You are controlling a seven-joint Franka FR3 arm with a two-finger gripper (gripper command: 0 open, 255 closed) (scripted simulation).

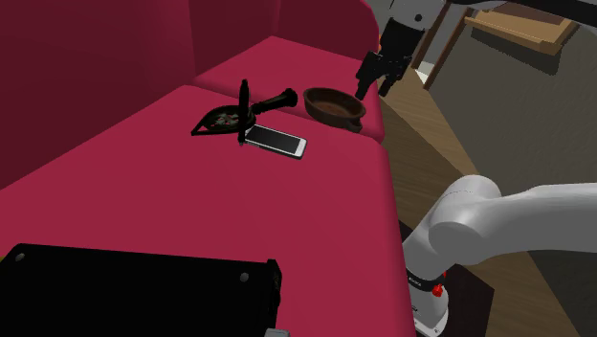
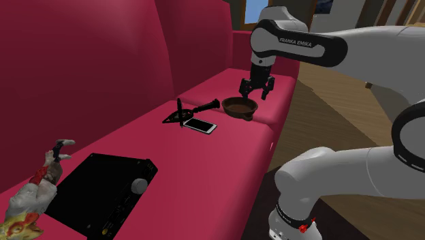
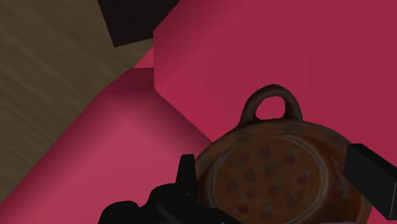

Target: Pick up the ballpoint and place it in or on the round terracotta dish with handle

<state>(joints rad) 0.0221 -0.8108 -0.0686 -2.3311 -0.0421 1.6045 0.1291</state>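
While the fingers (image 3: 186, 170) stand wide apart with nothing clasped between them, the gripper (image 1: 381, 78) hangs over the brown round dish (image 1: 335, 103), on the side toward the sofa's front edge. From the wrist, the dish (image 3: 254, 191) sits between and below the two fingers, its speckled bowl bare and its loop handle (image 3: 271, 105) pointing away from the hand. Whether the gripper (image 2: 257, 90) touches the rim cannot be told; it looks just above it.

Well apart from the dish, the slim black ballpoint (image 1: 242, 113) stands steeply on the red sofa seat (image 1: 191, 211). It leans by a dark triangular object (image 1: 220, 121), and its lower end is at the edge of a smartphone (image 1: 276, 141) lying flat with a dark screen and a pale frame. A dark rod with a flared end (image 1: 275, 100) lies between this cluster and the dish. These black shapes overlap, and their outlines are hard to separate.

Nearer the camera in the shoulder view, a flat black box (image 1: 134, 292) rests on the seat; the second exterior view shows a knob (image 2: 139, 185) on it and a mottled toy figure (image 2: 30, 194) beside it. Wooden floor (image 1: 435, 172) runs along the sofa's front.
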